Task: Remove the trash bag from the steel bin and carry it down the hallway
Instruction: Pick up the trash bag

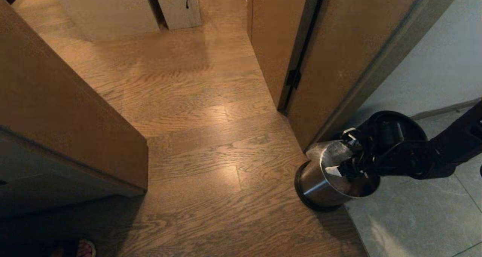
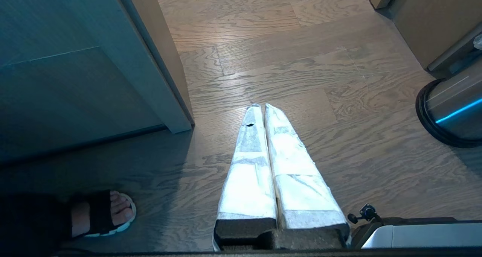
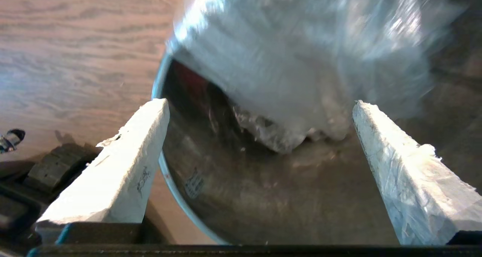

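Trash bag [image 3: 301, 72] sits crumpled inside the steel bin [image 1: 320, 185], just ahead of the right gripper [image 3: 260, 133], between its spread fingers and beyond the tips. Jaws wide open, holding nothing, poised at the bin mouth. Bin stands where wood floor [image 1: 211, 136] meets grey tile. Bag blurred; its rim and depth unclear. Left gripper [image 2: 260, 108] parked, pads together, well apart from bin.

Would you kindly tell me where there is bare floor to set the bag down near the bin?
The wood floor is bare between the steel bin and the brown cabinet. The grey tiles beside the bin are bare too. It is crowded at the bin's mouth: the open right claw and trash bag fill it.
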`<state>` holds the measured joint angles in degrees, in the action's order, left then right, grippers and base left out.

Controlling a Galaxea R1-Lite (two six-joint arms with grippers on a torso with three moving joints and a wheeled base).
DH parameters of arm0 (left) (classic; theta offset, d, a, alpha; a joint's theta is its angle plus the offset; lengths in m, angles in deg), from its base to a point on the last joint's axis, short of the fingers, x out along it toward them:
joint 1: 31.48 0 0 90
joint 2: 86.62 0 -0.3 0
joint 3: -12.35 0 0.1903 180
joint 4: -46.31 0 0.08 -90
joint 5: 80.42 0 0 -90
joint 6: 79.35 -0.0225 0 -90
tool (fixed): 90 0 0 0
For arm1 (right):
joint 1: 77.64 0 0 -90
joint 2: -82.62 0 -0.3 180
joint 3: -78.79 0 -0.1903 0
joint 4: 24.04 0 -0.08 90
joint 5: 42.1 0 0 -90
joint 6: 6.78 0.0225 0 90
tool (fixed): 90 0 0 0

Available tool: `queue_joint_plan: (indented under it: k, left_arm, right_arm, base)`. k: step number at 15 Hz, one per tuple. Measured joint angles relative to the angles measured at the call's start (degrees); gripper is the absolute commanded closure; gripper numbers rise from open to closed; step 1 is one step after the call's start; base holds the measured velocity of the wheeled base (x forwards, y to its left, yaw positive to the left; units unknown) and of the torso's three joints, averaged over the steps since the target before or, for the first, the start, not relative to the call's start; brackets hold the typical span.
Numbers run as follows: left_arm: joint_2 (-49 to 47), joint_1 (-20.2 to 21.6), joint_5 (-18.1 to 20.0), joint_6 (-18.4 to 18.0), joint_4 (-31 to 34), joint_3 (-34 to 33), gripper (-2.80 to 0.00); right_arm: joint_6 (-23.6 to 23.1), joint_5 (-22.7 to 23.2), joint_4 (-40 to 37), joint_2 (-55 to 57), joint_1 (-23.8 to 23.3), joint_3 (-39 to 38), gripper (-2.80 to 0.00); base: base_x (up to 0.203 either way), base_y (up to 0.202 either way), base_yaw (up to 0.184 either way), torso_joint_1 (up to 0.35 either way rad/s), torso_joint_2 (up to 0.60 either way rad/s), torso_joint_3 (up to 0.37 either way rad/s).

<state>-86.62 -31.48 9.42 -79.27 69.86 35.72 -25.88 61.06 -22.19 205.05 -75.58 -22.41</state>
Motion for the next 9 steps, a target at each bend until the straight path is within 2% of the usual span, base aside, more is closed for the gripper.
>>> queue_joint_plan:
  k: [6,9]
  left_arm:
    - [0.0,0.0,0.0,0.0,0.0,0.0,0.0]
    - [0.0,0.0,0.0,0.0,0.0,0.0,0.0]
  right_arm:
    - [-0.3,-0.3,3.1,0.0,-0.5,0.7,-2.8]
    - [-2.2,-0.4,3.1,0.7,-1.8,2.1,-2.8]
  base:
    - [0.0,0.0,0.0,0.0,0.0,0.0]
    - [0.0,0.0,0.0,0.0,0.0,0.0]
